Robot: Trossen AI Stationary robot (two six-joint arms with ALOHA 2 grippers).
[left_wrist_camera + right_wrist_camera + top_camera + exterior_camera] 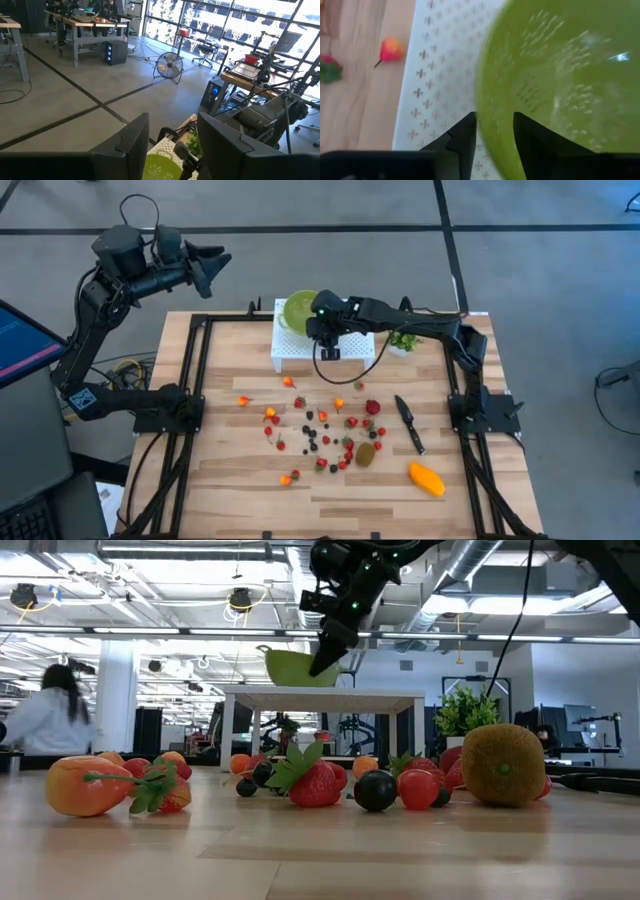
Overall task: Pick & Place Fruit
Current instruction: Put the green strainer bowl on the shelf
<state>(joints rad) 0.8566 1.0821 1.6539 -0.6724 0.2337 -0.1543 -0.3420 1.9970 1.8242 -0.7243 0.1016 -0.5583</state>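
Green plastic fills most of the right wrist view: the bowl [570,75] sits on the white stand [300,345] at the bench's far edge, and the right gripper [494,142] is over it, one finger outside the rim and one inside, the two standing a little apart and straddling the wall. Whether they press the rim I cannot tell. In the low view that gripper [325,660] comes down from above onto the bowl's [295,668] right side.

Fruit [325,435] lies well apart from it, scattered over the middle of the bench [230,500] toward the near edge: small red, orange and dark berries, the kiwi [366,454] among them and the mango [426,478] nearer the near right corner. A knife [409,423] lies between the berries and the right edge. One stray red-orange piece [391,49] lies just beside the stand.

Beyond the far left corner, the left gripper [213,268] is raised off the bench, its fingers [127,150] partly open on nothing.
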